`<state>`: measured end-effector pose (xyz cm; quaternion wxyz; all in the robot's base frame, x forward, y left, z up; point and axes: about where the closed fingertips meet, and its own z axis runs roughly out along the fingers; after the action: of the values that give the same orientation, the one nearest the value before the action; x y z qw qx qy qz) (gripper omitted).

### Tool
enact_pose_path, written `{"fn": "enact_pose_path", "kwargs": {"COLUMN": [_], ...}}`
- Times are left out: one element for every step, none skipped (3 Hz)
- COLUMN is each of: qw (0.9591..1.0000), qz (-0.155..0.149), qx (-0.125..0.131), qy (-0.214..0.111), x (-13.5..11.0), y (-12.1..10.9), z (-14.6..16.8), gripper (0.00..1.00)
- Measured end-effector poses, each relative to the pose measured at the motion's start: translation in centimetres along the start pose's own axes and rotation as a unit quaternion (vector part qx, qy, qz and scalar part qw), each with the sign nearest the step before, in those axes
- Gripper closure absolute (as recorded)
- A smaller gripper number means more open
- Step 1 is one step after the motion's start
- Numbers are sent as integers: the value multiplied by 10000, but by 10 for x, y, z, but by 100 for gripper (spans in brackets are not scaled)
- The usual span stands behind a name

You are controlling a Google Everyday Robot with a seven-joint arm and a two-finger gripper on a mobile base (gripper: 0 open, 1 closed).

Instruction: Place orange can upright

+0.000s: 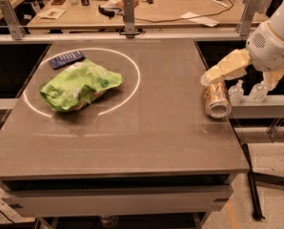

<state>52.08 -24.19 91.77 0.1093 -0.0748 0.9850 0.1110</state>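
Note:
The orange can (216, 100) lies on its side near the right edge of the grey table (147, 128), its silver lid facing the front. My gripper (212, 75), cream-coloured, reaches in from the right on the white arm (270, 46). It hovers just above the far end of the can, close to it or touching it. It does not hold the can.
A lime-green snack bag (80, 85) lies inside a white circle marked on the left of the table, with a dark blue packet (65, 58) behind it. Two small clear bottles (236, 92) stand on the rail right of the can. A cluttered wooden desk stands behind.

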Motion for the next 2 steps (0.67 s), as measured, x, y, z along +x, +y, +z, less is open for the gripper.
{"fn": "enact_pose_path", "kwargs": {"qw": [9991,9974], "qz": [184,336], "qx": [293,468], "qy": [231,432], "x": [-13,-21], "y": [4,6], "z": [21,37], "gripper": [0,0]}}
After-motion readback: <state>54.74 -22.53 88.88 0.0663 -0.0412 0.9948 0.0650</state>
